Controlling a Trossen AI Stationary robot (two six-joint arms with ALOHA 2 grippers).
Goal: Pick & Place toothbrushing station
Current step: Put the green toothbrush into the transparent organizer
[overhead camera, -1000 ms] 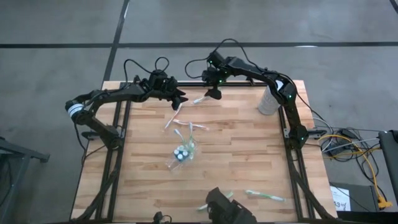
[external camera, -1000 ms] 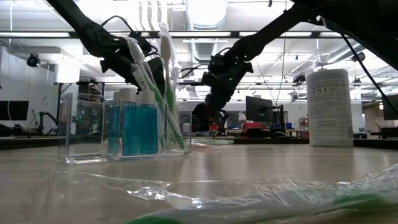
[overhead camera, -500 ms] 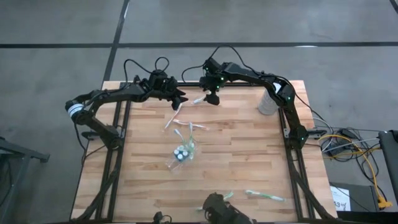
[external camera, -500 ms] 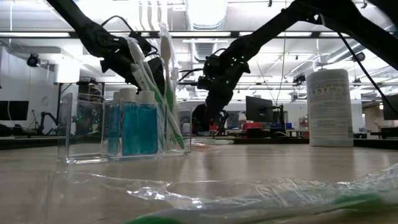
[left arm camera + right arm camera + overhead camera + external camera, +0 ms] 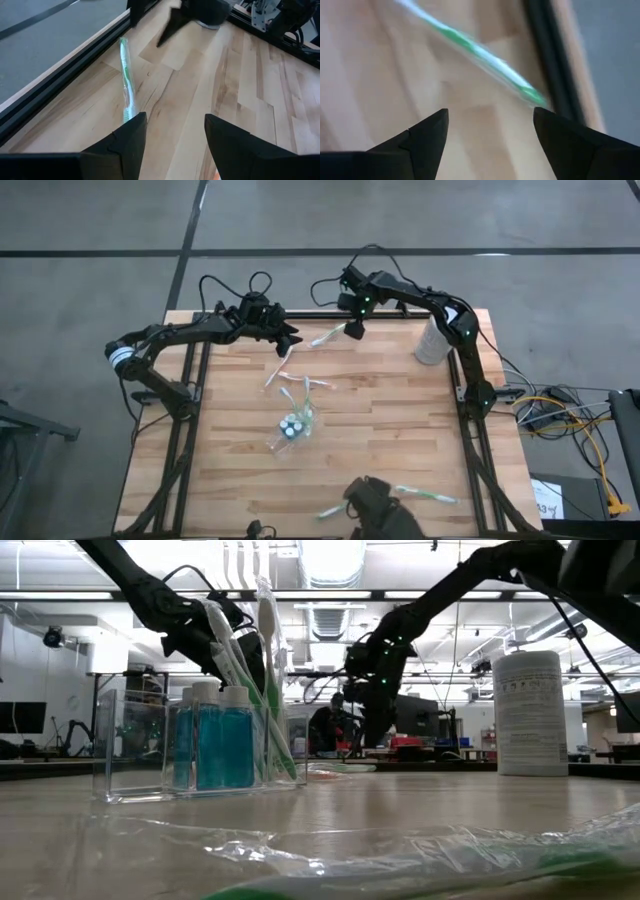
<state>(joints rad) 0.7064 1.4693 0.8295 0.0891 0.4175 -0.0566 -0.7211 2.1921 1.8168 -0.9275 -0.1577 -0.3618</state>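
Toothbrush [image 5: 326, 337] lies wrapped at the table's [image 5: 400, 430] far edge, between both end effectors, left [image 5: 291, 340] and right [image 5: 353, 330], each spread and empty. Only the low view reveals three blue bottles [image 5: 222, 745].

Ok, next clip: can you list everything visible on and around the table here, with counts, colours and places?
Wooden slatted table: one, light brown, centre.
Clear plastic organiser with blue bottles: one, mid-table.
Wrapped green-and-white toothbrushes: one at the far edge, two loose at the near edge; pink-and-white ones: two, loose near the organiser.
White cylindrical canister: one, far right corner.
Crumpled clear plastic wrap: near edge.
Left gripper: open, far edge, beside the toothbrush.
Right gripper: open, above the toothbrush's other end.
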